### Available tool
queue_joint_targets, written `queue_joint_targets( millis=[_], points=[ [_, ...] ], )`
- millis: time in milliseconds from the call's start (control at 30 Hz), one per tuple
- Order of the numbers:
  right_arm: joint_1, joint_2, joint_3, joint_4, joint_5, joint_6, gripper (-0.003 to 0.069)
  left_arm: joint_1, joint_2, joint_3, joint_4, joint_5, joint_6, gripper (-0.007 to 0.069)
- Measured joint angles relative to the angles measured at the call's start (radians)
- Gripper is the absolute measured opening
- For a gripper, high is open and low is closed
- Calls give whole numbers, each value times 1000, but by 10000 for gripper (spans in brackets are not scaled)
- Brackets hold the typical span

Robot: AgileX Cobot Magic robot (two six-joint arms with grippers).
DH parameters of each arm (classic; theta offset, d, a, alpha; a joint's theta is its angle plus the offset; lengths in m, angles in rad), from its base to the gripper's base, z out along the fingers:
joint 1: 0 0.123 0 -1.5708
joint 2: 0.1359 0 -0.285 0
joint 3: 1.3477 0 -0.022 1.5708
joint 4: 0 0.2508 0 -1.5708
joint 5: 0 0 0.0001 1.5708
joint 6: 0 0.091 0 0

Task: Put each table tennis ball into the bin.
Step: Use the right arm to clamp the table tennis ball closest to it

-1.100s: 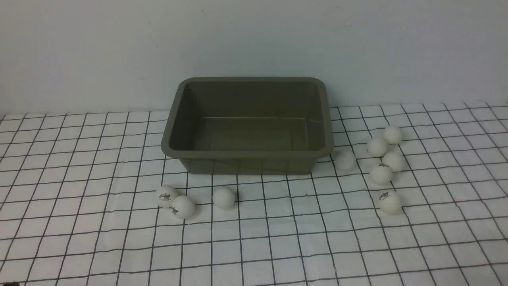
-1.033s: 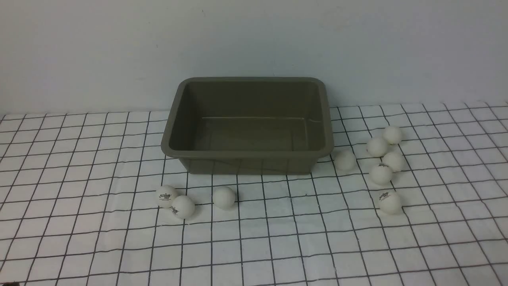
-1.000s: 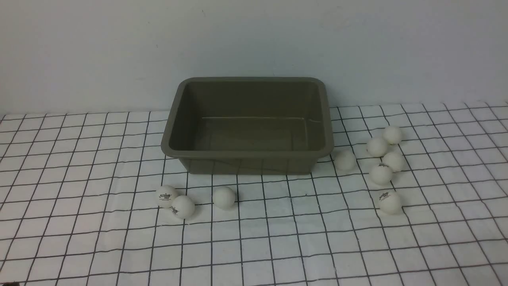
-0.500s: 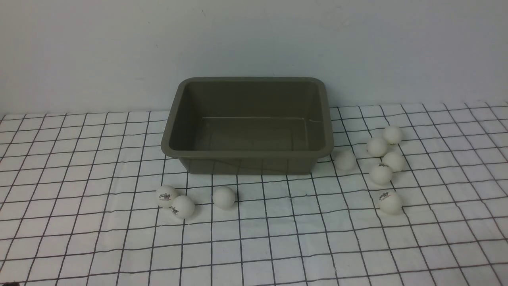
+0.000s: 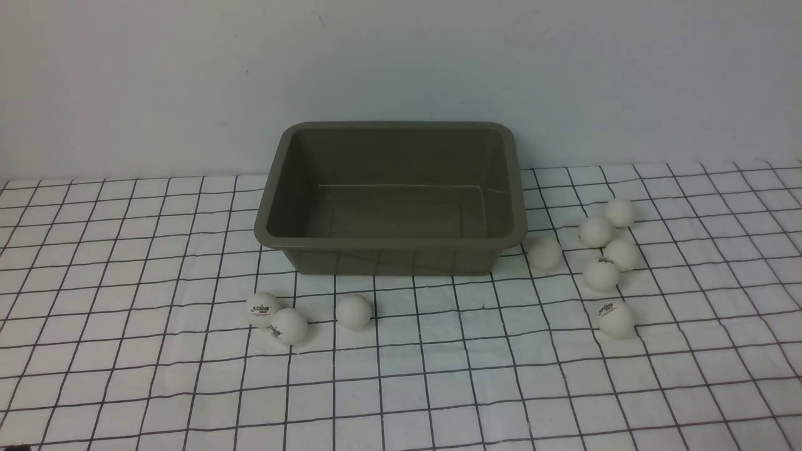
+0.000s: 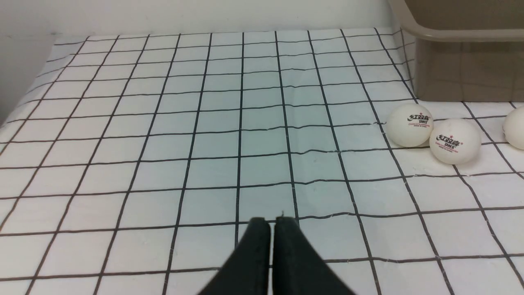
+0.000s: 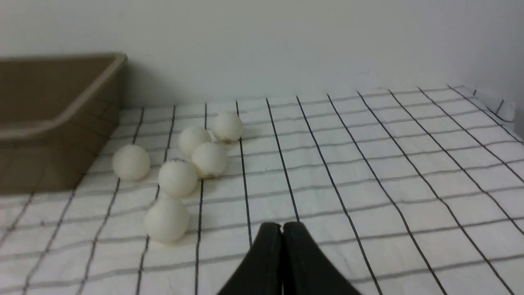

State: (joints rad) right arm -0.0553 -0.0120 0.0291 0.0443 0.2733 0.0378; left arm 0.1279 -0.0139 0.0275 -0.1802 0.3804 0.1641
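The olive-grey bin [image 5: 388, 239] stands at the back middle, with no ball showing inside. Three white table tennis balls lie in front of its left part: a logo ball [image 5: 262, 309], one [image 5: 288, 326] touching it, and one [image 5: 354, 311] apart. Several balls lie to its right, one [image 5: 544, 252] near the bin's corner, a cluster [image 5: 601, 274], and one [image 5: 616, 319] nearer me. Neither gripper shows in the front view. My left gripper [image 6: 272, 221] is shut and empty, low over the cloth, well short of two logo balls [image 6: 409, 125]. My right gripper [image 7: 282, 225] is shut and empty, well short of the balls.
A white cloth with a black grid [image 5: 438, 376] covers the table. A plain wall [image 5: 401, 62] stands right behind the bin. The cloth's left edge [image 6: 24, 98] shows in the left wrist view, its right edge [image 7: 501, 110] in the right wrist view.
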Motion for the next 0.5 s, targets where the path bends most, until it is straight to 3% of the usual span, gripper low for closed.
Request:
queue_joint_targets(
  millis=[100, 267, 500],
  points=[
    [0, 0, 0, 23, -185, 31, -18, 0, 0, 0, 0, 0, 0, -4],
    [0, 0, 0, 37, -325, 105, -18, 0, 0, 0, 0, 0, 0, -4],
    [0, 0, 0, 38, -355, 231, -18, 0, 0, 0, 0, 0, 0, -4]
  ],
)
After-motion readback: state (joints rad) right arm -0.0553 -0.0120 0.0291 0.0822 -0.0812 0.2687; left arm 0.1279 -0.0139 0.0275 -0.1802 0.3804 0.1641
